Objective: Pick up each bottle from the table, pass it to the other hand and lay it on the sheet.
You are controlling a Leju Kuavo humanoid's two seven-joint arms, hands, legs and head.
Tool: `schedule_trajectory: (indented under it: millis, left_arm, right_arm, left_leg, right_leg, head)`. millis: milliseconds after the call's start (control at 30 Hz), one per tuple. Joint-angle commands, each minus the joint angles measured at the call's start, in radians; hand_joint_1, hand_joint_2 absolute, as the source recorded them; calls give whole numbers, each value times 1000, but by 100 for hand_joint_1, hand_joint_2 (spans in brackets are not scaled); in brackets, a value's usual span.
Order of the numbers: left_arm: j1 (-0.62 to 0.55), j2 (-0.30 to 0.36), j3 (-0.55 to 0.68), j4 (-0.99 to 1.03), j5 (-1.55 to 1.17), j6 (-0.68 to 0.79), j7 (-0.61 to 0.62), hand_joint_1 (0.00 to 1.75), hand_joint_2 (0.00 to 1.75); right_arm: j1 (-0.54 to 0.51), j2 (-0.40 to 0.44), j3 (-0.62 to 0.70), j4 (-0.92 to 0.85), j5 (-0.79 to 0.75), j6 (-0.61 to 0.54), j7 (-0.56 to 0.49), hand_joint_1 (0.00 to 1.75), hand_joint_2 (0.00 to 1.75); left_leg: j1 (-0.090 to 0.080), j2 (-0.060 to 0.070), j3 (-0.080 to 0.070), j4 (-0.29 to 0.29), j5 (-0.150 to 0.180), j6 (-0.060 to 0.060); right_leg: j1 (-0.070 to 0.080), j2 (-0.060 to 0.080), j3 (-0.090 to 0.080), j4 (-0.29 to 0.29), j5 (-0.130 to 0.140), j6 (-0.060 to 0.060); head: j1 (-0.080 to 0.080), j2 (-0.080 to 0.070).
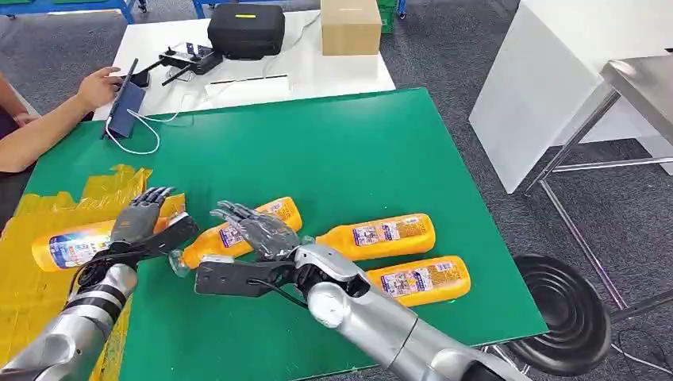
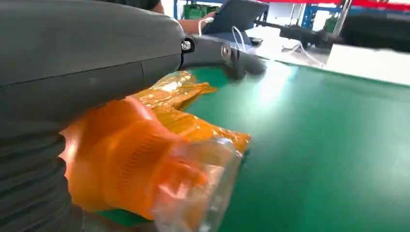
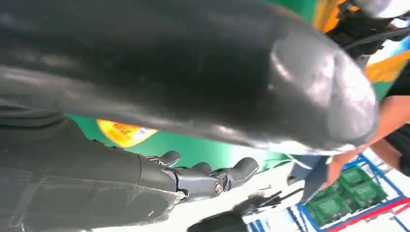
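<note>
The green worktop (image 1: 333,151) fills most of the head view, with a white table (image 1: 317,67) butted against its far edge and a white cabinet (image 1: 548,71) and a steel-framed stand (image 1: 635,87) off to the robot's right. A crumpled yellow sheet (image 1: 24,294) covers the worktop's left side.

Four orange bottles can be counted, all lying on their sides and each carrying a white, blue and red label whose print is too small to read. One bottle on the sheet (image 1: 71,244) lies beside the left hand (image 1: 144,218), which rests over its near end with fingers spread forward; in the left wrist view an orange body and clear cap sit right under the palm, though I cannot tell whether the hand grips it. The middle bottle (image 1: 238,234) lies on the green surface, partly hidden by the right hand (image 1: 255,230), whose fingers hover spread above it; they do not clamp it. Two further bottles lie free to the right: the upper bottle (image 1: 381,236) and the lower bottle (image 1: 417,279), just beside each other.

On the white table stand a black case (image 1: 246,30), a cardboard box (image 1: 351,25) and a black controller (image 1: 186,59). A person's hand (image 1: 99,86) touches a tablet (image 1: 125,103) with a white cable (image 1: 139,135). A black round stool (image 1: 567,309) stands on the floor.
</note>
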Motion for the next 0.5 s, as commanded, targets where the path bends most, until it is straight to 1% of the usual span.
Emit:
schedule_trajectory:
  millis: [33, 100, 133, 167, 200, 233, 300, 400, 433, 500]
  left_arm:
    - [35, -7, -26, -118, 11, 14, 10, 0, 0]
    - [61, -46, -64, -196, -17, 31, 52, 0, 0]
    - [70, -50, -84, -221, -30, 21, 72, 0, 0]
    - [73, -53, -89, -234, -28, 15, 80, 0, 0]
    - [74, -54, -91, -238, -27, 13, 83, 0, 0]
    - [75, -54, -90, -245, -27, 25, 88, 0, 0]
    - [75, -48, -98, -251, -6, 23, 86, 0, 0]
    - [74, -40, -98, -265, 27, 17, 76, 0, 0]
    - [74, -43, -93, -273, 48, 19, 65, 0, 0]
    - [75, -44, -90, -276, 57, 19, 60, 0, 0]
  right_arm:
    - [-50, -26, 46, 45, -2, -4, 0, 0, 0]
    - [-17, -89, 33, -14, 0, -4, -4, 0, 0]
    - [-7, -107, 30, -31, 2, -3, -4, 0, 0]
    - [-1, -113, 27, -35, 3, -2, -4, 0, 0]
    - [2, -115, 26, -35, 3, -2, -5, 0, 0]
    - [4, -114, 25, -33, 3, -2, -5, 0, 0]
    - [3, -105, 20, -22, 10, 1, -5, 0, 0]
    - [1, -95, 13, -14, 14, -1, -5, 0, 0]
    - [2, -93, 10, -16, 17, -1, -5, 0, 0]
    - [3, -93, 10, -16, 18, -1, -5, 0, 0]
  left_leg:
    - [2, -3, 2, 0, -1, -1]
    - [2, -6, 2, 0, -1, 0]
    - [1, -6, 1, 0, 0, 0]
    - [2, -10, 3, 0, 0, 0]
    - [0, -6, 2, -1, 0, 0]
    - [1, -10, 4, 0, -1, 0]
    - [-1, -5, 1, 0, 0, 0]
    - [-1, -3, 1, 0, -1, 0]
    - [-1, -5, 3, 0, -1, -1]
    - [-1, -5, 1, 0, -1, -1]
  right_leg:
    - [1, 0, 3, -1, -1, 0]
    - [1, -2, 4, -1, -1, 0]
    - [1, -3, 4, -2, -1, 1]
    - [2, -6, 7, -3, -2, 1]
    - [1, -4, 3, -2, -1, 1]
    - [1, -5, 7, -3, -2, 1]
    - [0, -3, 3, -2, -1, 1]
    - [-1, -1, 3, -1, -1, 0]
    - [-1, -2, 4, -1, -2, 0]
    - [-1, -2, 3, -1, -1, 0]
  head:
    - [0, 0]
    - [0, 0]
    - [0, 0]
    - [0, 0]
    - [0, 0]
    - [0, 0]
    - [1, 0]
    - [0, 0]
    - [0, 0]
    - [0, 0]
